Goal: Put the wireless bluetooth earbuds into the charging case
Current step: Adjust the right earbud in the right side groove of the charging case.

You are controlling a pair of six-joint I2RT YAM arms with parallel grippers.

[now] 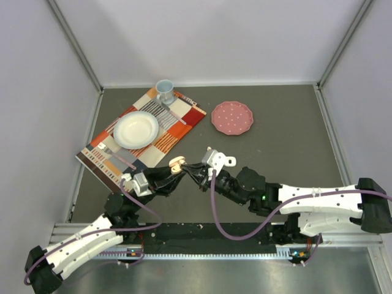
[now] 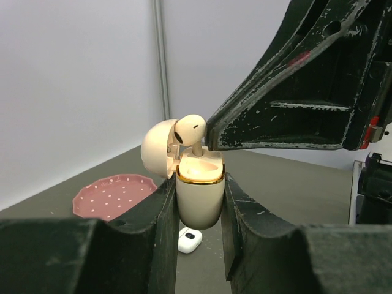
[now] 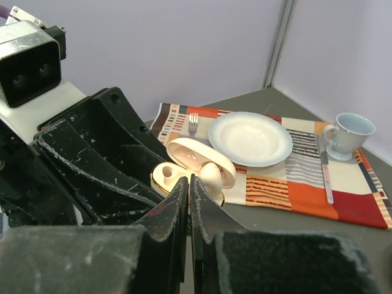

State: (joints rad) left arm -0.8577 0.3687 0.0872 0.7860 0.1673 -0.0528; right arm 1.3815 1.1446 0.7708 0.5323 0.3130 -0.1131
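I have my left arm (image 1: 79,245) reaching up from its base at the lower left, elbow bent, wrist angled toward the middle. My left gripper (image 2: 199,205) is clamped on the case (image 2: 199,196), one finger on each side, holding it upright. My right arm (image 1: 318,199) runs low and stretched leftward from its base at the lower right. My right gripper (image 3: 188,187) has its fingers pressed together, the tips right up against the head of the earbud (image 2: 190,130) standing in the case. The two grippers meet nose to nose in the middle.
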